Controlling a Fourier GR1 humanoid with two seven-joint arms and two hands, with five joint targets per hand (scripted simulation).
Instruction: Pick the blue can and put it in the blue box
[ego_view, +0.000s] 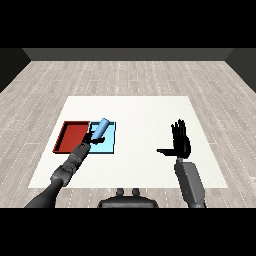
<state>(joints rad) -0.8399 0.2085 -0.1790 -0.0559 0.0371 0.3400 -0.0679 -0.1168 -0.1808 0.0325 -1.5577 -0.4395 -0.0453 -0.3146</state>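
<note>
Our left hand (89, 142) curls round the tilted blue can (100, 128) above the light blue tray (111, 145); released slanted, we judge it could roll out. Our right hand (181, 142) is spread, holding nothing.

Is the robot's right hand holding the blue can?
No, the right hand is open with nothing in it; the left hand holds the blue can.

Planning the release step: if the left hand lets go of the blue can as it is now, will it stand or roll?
The blue can is tilted in the left hand, so it would probably topple. Being round, it may roll; the blue tray rim should likely stop it.
</note>
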